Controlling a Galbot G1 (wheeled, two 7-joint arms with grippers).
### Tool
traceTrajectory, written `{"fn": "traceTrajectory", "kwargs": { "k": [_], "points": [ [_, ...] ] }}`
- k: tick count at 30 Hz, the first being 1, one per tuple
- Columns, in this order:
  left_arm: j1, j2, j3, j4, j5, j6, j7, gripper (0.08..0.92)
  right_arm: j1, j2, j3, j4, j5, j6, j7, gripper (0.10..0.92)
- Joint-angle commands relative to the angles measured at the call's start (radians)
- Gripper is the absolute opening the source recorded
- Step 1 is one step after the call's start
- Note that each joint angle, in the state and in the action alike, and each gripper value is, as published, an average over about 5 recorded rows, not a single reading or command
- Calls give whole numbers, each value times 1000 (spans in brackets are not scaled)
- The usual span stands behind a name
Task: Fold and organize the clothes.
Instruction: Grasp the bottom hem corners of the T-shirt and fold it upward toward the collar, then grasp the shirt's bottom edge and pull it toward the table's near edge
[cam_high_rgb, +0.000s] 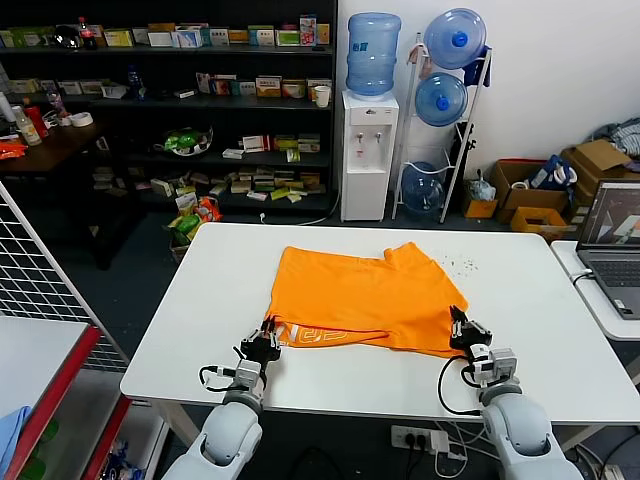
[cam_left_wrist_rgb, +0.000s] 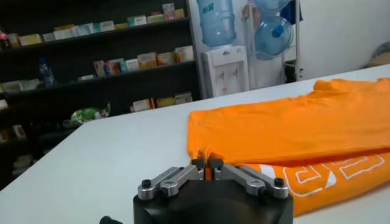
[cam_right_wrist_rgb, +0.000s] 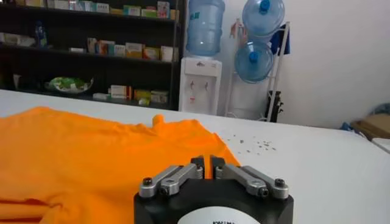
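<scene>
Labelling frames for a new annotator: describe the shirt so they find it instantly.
On the white table in front of the robot, the T-shirt lies partly folded near the front edge. It is the only bright orange thing there, with white lettering showing at its near left corner.

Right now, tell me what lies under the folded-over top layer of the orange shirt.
Under the orange T-shirt's top layer, a lower layer with white lettering peeks out at the near edge. The rest of that layer and the white table beneath are covered.

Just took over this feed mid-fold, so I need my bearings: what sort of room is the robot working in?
Probably an office storeroom or lab mocked up as a shop: dark shelves stocked with small boxed goods, a water dispenser with spare bottles, cardboard boxes, and a laptop beside the white table.
</scene>
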Motion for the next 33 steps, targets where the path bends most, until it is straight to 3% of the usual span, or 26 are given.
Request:
{"fn": "traceTrajectory", "kwargs": {
  "k": [1,14,19,25,33],
  "points": [
    [-16,18,1,2,-47,4,4,261,7,-3,-7,-7,-4,-30,-9,354],
    [52,64,-32,-47,-166,63,8,642,-178,-29,93,130,-21,-168,-16,727],
    [49,62,-34,-39,-195,81,10,774,-203,-21,102,134,-26,-180,-15,816],
    [40,50,-29,-16,-191,80,16,810,-187,-23,94,79,-12,-192,-23,784],
    [38,53,-30,-11,-190,77,15,594,-162,-11,60,58,-15,-171,-40,559]
  ]
}}
